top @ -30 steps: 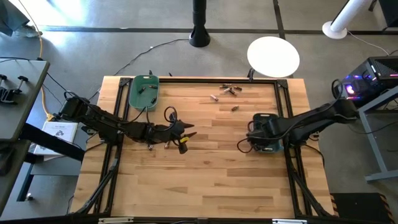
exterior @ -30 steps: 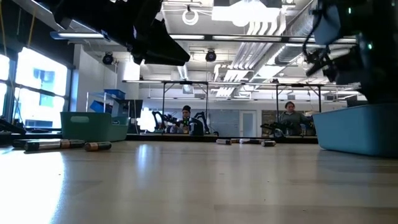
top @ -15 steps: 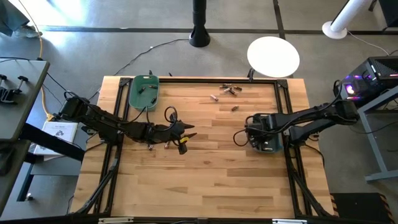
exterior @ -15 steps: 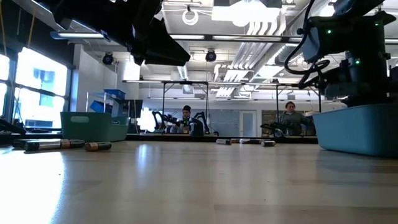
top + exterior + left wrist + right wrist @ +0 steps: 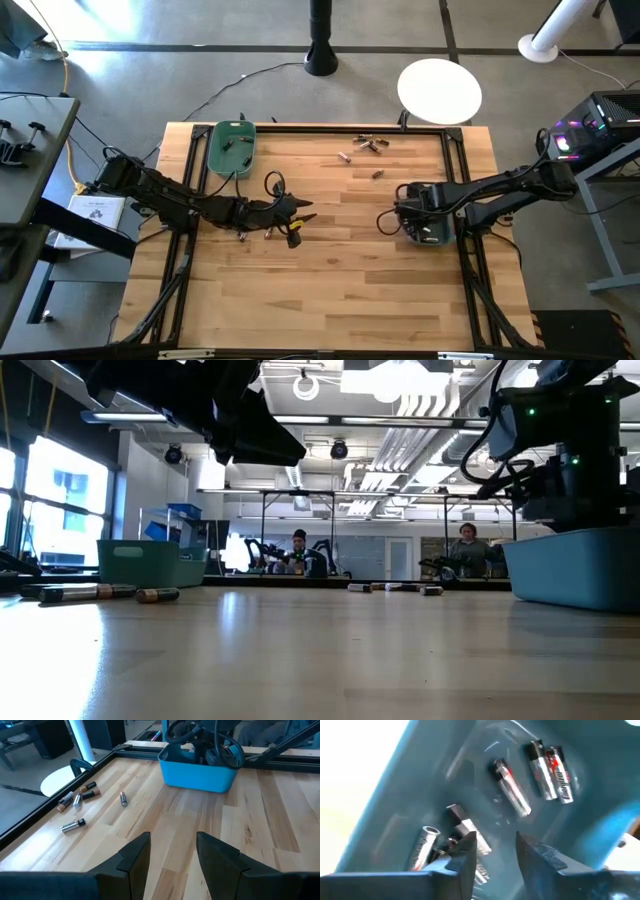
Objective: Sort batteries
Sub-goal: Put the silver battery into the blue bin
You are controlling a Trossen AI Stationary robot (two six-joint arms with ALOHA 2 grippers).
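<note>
- Since a second ago my right arm has moved only a little, and my right gripper (image 5: pixel 424 214) still hangs directly over the blue bin (image 5: pixel 441 238); over the last half second it has barely shifted.
- My right fingers (image 5: pixel 462 851) stand apart with nothing between them, pointing down into that bin.
- Silvery batteries (image 5: pixel 550 766) lie loose on the bin's floor, some right under my fingers.
- My left gripper (image 5: pixel 298 216) has not moved: it hovers over bare wood near the table's middle, fingers (image 5: pixel 134 856) parted and empty.
- More batteries (image 5: pixel 369 144) lie scattered near the table's far edge, unchanged.
- A few batteries (image 5: pixel 238 142) sit in the green bin (image 5: pixel 216 157) at the far left corner.
- In the low view, several batteries (image 5: pixel 100 593) lie on the table in front of the green bin.
</note>
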